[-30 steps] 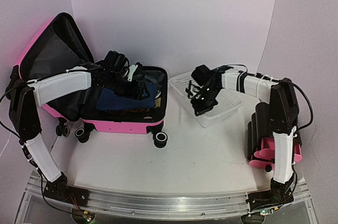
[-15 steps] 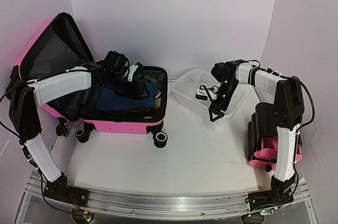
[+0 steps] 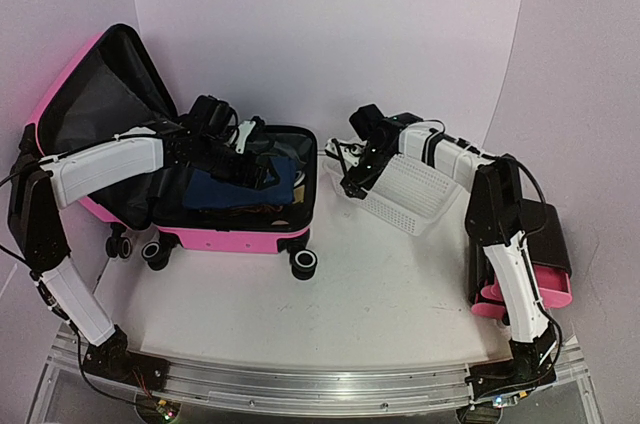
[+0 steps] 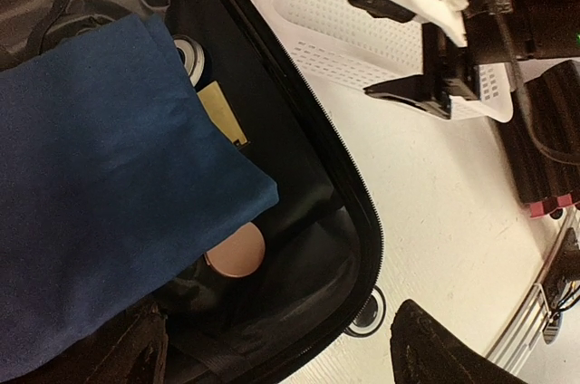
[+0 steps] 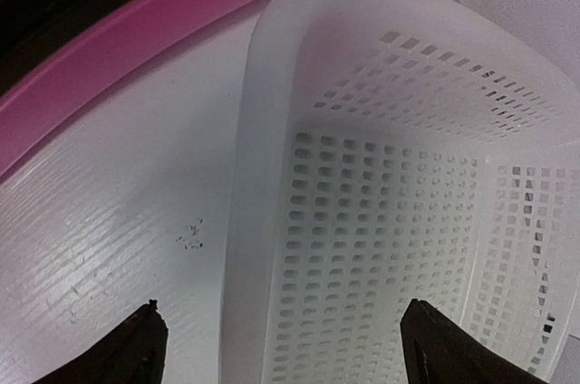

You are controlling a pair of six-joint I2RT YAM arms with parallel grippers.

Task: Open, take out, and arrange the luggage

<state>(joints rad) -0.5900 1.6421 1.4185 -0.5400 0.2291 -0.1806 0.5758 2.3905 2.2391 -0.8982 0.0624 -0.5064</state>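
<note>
Swinging across to the white mesh basket's point(image 3: 415, 194) suitcase-side rim, the right gripper point(image 5: 279, 330) is spreading wide and empty, while the left gripper point(image 4: 281, 334) is hovering spread over the blue cloth point(image 4: 100, 185) inside the open pink suitcase point(image 3: 230, 236) just left of it, so unpacking is likely continuing.

We identify this place as a robotics lab test cell. The left arm point(image 3: 105, 166) and right arm point(image 3: 520, 274) are bolted to an aluminium rail point(image 3: 300, 384) at the near edge of a white bench point(image 3: 380, 294). Plain pale backdrop panels point(image 3: 330, 34) enclose the bench. Exposed wiring point(image 3: 128, 381) runs at the bases. The luggage point(image 3: 235, 239) stands on the bench.
</note>
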